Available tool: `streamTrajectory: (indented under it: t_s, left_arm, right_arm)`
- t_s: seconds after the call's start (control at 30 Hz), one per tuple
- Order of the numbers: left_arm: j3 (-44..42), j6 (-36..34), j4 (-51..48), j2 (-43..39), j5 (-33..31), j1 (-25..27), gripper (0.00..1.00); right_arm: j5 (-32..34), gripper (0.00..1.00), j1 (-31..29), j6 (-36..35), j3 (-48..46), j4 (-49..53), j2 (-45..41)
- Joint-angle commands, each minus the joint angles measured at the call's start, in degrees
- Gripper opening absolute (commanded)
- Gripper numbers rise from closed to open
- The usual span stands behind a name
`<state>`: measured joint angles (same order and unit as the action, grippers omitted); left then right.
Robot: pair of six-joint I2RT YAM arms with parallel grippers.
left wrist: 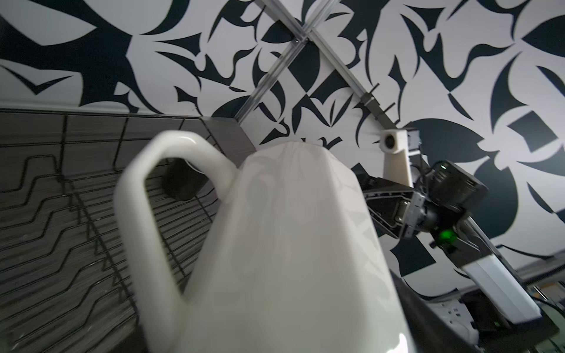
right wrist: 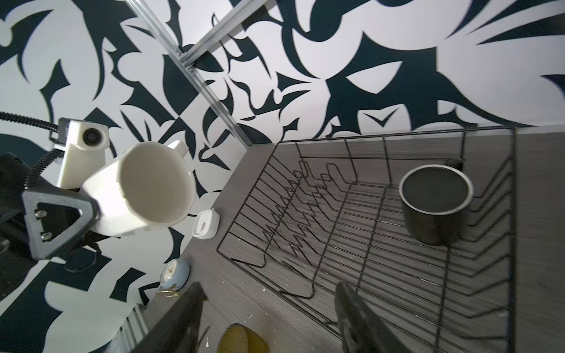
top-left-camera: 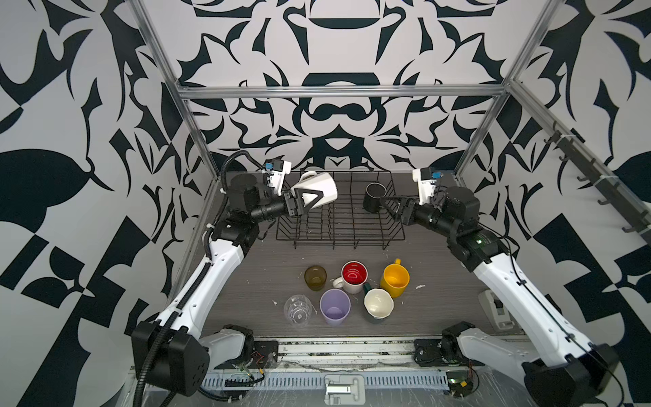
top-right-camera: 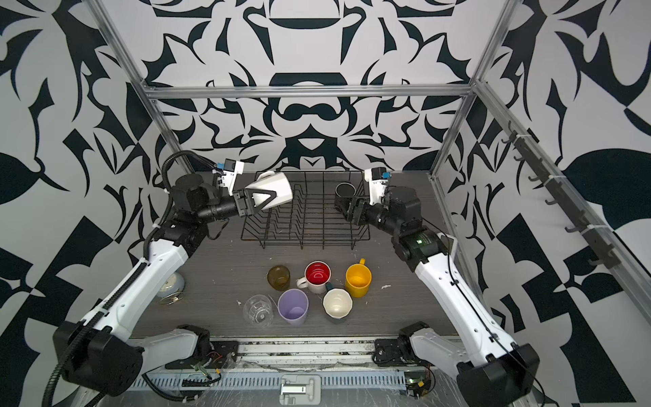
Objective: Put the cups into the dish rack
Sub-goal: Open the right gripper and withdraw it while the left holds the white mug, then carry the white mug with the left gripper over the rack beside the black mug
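**White mug over the rack, black mug in it**

The left end effector (top-left-camera: 311, 200) clamped the white mug (top-left-camera: 317, 188) wide across its body, tilted above the rack's (top-left-camera: 338, 240) left end; that smooth wall could slip onto the prongs. The right end effector (top-left-camera: 389, 208) stood open well above and clear of the upright black mug (top-left-camera: 373, 199) in the far right corner. Six other cups (top-left-camera: 354, 276) sat on the table (top-left-camera: 267, 275) in front. The black mug's footing looked flat, though its base was hard to make out.
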<state>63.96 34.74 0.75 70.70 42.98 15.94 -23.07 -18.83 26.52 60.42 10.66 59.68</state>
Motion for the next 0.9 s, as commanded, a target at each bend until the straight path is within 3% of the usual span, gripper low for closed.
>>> streamTrajectory:
  t_s: [0.0, 0.5, 0.87]
  left_arm:
    - [5.1, -2.2, -4.2, 1.8, -5.6, 0.7, 0.0]
    - [26.3, -9.4, -27.6, 19.4, -25.3, 8.5, 0.0]
    - [46.9, -10.6, -39.7, 36.6, -38.2, 14.7, 0.0]
  right_arm:
    - [7.2, 0.76, 1.0, -3.3, -0.3, 4.5, -2.2]
    - [10.2, 0.87, 2.8, -4.7, 0.2, 8.7, -2.6]
    - [10.6, 0.87, 3.4, -6.2, -1.0, 9.6, -3.7]
